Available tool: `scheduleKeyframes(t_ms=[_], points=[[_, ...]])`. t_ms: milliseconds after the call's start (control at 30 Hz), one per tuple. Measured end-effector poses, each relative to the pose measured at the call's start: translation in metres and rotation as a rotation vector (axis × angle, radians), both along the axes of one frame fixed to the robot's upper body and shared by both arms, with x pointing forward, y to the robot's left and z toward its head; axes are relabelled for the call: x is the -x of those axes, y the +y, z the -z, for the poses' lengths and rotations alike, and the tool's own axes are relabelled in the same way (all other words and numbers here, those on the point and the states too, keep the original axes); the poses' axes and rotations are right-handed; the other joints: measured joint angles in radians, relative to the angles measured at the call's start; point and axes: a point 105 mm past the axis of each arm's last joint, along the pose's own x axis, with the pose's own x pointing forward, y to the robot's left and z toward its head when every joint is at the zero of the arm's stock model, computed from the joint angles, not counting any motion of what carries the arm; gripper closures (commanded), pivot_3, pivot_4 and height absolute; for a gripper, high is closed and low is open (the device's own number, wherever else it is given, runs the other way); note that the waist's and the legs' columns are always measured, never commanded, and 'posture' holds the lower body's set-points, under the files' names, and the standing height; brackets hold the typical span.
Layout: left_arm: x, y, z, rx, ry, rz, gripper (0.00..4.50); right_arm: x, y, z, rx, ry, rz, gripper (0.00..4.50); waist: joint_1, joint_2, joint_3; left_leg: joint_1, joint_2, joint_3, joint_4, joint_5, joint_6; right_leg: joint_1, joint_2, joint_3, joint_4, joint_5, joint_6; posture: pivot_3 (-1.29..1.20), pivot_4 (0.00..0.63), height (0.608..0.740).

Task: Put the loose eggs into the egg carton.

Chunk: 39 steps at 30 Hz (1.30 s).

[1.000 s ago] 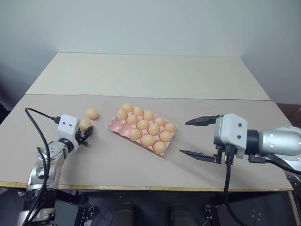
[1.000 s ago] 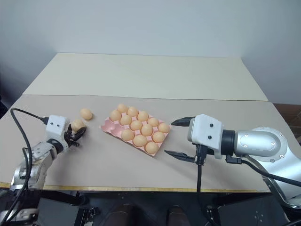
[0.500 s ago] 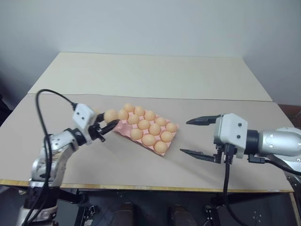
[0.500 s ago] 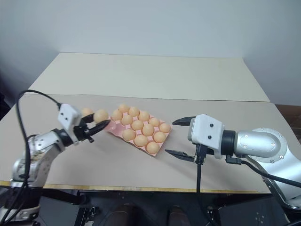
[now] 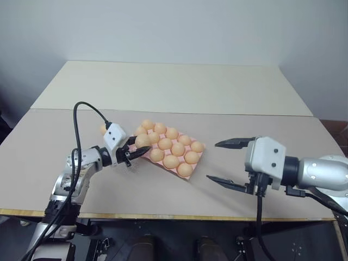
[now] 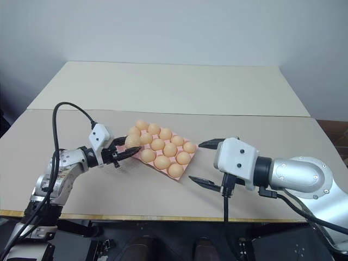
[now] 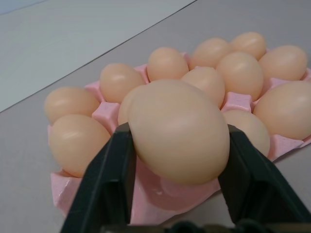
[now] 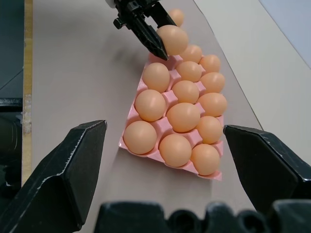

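Pink egg carton: lies askew on the grey-beige counter, near its middle, one short end turned toward the robot's left. Holds thirteen light orange-tan eggs seated in its wells, packed close together. Leaves the wells at the left end hard to count, partly hidden behind what hangs over them.

Left fingers: clamped on the held egg, one black finger pressed to each side of the shell. Point nearly level, forward and toward the robot's right. Carry the held egg just over the carton's left end, above a well in the row nearest the robot. Cannot tell whether the shell touches the pink moulding beneath.

Loose egg: rests on the counter just beyond the left wrist, near the carton's left end yet apart from it.

Right fingers: spread wide apart, gripping nothing. Hover above the counter on the carton's right side, well apart from it, tips aimed toward the robot's left, at the carton.

Black cable: arches up from the left wrist and drops along the forearm.
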Motion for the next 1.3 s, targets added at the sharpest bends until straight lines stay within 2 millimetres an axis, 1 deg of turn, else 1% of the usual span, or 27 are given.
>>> scheduleKeyframes(t_ms=[67,200,333,400,533,600,733,767,800,867,967,1067,1133,1300], points=[[-0.001,-0.003,-0.001,0.017,-0.014,0.007,0.59,0.0,0.0,0.0,0.0,-0.001,0.001,0.0,0.001,0.0,0.0,0.0,0.0,0.0,0.0,0.0,0.0,0.0,0.0,0.0,0.0,0.0,0.0,0.0,0.15,0.74],[-0.008,-0.004,-0.001,0.022,-0.046,-0.018,0.59,-0.001,0.0,-0.001,-0.004,-0.006,0.002,0.0,0.003,0.0,0.0,-0.001,0.0,0.0,0.001,0.0,0.0,0.0,0.0,0.0,0.0,0.0,0.0,0.0,0.15,0.74],[-0.007,-0.004,-0.005,0.031,-0.07,-0.006,0.59,-0.002,-0.001,-0.001,-0.003,-0.006,0.006,0.0,0.002,0.0,0.0,-0.001,0.0,0.0,0.002,0.0,0.001,0.0,0.0,-0.001,0.0,0.0,0.0,0.0,0.15,0.74],[-0.002,-0.001,-0.009,0.049,-0.082,-0.006,0.59,-0.002,-0.001,-0.001,-0.003,-0.007,0.006,0.0,0.001,0.0,0.0,-0.001,0.001,0.0,0.002,0.0,0.001,0.0,0.0,-0.001,0.0,0.0,0.0,0.0,0.15,0.74],[0.016,0.021,-0.021,0.054,-0.099,-0.021,0.59,-0.002,-0.001,-0.001,-0.004,-0.006,0.008,0.0,-0.007,0.0,0.0,-0.001,0.002,0.0,0.002,-0.001,0.001,0.0,0.001,-0.001,0.0,0.0,0.0,0.0,0.15,0.74],[0.029,0.039,-0.026,0.044,-0.099,-0.043,0.59,-0.003,-0.001,-0.001,-0.004,-0.006,0.008,0.0,-0.011,0.0,0.0,-0.001,0.003,0.0,0.002,-0.001,0.001,0.0,0.0,0.0,0.0,0.0,0.0,0.0,0.15,0.74],[0.049,0.073,-0.029,-0.018,-0.071,-0.12,0.59,-0.004,-0.001,-0.003,-0.004,-0.005,-0.001,0.0,-0.013,0.0,0.0,0.0,0.003,0.0,0.001,-0.001,0.001,0.0,0.0,0.0,0.0,0.0,0.0,0.0,0.15,0.74],[0.054,0.081,-0.029,-0.041,-0.063,-0.144,0.59,-0.004,-0.002,-0.004,-0.005,-0.006,-0.004,0.0,-0.013,0.0,0.0,0.0,0.003,0.0,0.001,-0.001,0.001,0.0,0.0,0.0,0.0,0.0,0.0,0.0,0.15,0.74],[0.06,0.094,-0.025,-0.074,-0.038,-0.187,0.59,-0.005,-0.002,-0.005,-0.005,-0.01,-0.008,0.0,-0.013,0.0,0.0,0.0,0.003,0.0,0.001,-0.001,0.001,0.0,0.0,0.0,0.0,0.0,0.0,0.0,0.15,0.74],[0.067,0.111,-0.022,-0.121,-0.018,-0.257,0.59,-0.006,-0.002,-0.006,-0.004,-0.007,-0.016,0.0,-0.011,0.0,0.0,0.0,0.003,0.0,0.001,-0.001,0.001,0.0,0.0,-0.001,0.0,0.0,0.0,0.0,0.15,0.74],[0.08,0.135,-0.014,-0.146,0.04,-0.362,0.59,-0.007,-0.002,-0.007,-0.005,-0.001,-0.038,0.0,-0.01,0.0,0.0,0.0,0.003,0.0,0.001,-0.001,0.001,0.0,-0.001,-0.001,0.0,0.0,0.0,0.0,0.15,0.74],[0.087,0.146,-0.013,-0.15,0.053,-0.415,0.59,-0.007,-0.002,-0.009,-0.006,0.0,-0.058,0.0,-0.008,0.0,0.0,0.0,0.003,0.0,0.001,-0.001,0.001,0.0,-0.001,-0.001,0.0,0.0,0.0,0.0,0.15,0.74],[0.088,0.151,-0.016,-0.148,0.045,-0.45,0.59,-0.008,-0.002,-0.011,-0.006,-0.003,-0.066,0.0,-0.006,0.0,0.0,0.0,0.003,0.0,0.001,-0.001,0.001,0.0,-0.001,-0.001,0.0,0.0,0.0,0.0,0.15,0.74],[0.087,0.151,-0.016,-0.121,0.028,-0.493,0.59,-0.009,-0.003,-0.01,-0.005,0.005,-0.074,0.0,-0.006,0.0,0.0,0.0,0.003,0.0,0.001,-0.001,0.001,0.0,-0.001,0.0,0.0,0.0,0.0,0.0,0.15,0.74]])
